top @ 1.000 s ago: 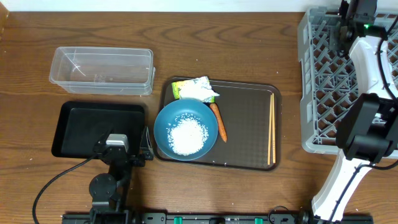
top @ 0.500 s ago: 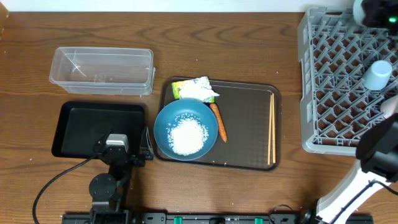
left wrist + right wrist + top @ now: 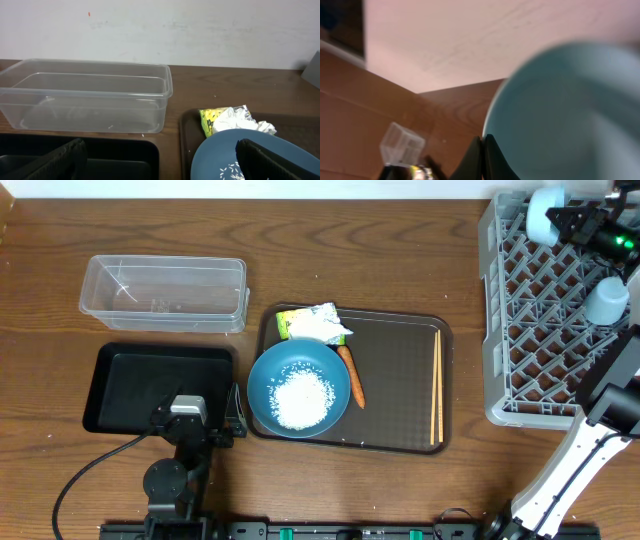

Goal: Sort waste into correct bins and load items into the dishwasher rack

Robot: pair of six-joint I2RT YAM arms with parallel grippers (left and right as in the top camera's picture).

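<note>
- Step in hand, by our reading: loading the small light-blue cup-like bowl [image 3: 543,213] into the large grey plastic lattice crate [image 3: 535,330] that serves as the dishwasher rack.
- Right gripper [image 3: 562,218] is narrow, pinched on the bowl's rim. In the right wrist view its two dark fingers [image 3: 474,160] meet at the rim edge and the bowl fills the lower right of the frame.
- Bowl location: over the rack's far left corner, close to the wall. Whether it touches the lattice we cannot tell from overhead.
- Small white cup [image 3: 607,300] sits in the rack toward the right side, well apart from the bowl, so no crowding there.
- Method note: we would shift the bowl inward off the corner wall, lower it straight onto a free lattice cell, and open only once the rack bears its weight. A rim pinch is a thin hold, so wrist turns should be slow; a quick tilt could let the bowl swing or slip.
- Left gripper [image 3: 160,150] is wide and empty, well above the shallow black rectangular tray [image 3: 130,380], with the clear plastic rectangular container [image 3: 85,100] just beyond.
- Not yet handled: large blue bowl [image 3: 270,375] with loose white rice grains [image 3: 300,400], small orange carrot [image 3: 351,375], crumpled white-and-green wrapper [image 3: 318,323] and wooden chopsticks [image 3: 436,385], all on the brown serving tray [image 3: 395,380] on the wooden counter [image 3: 400,260].
</note>
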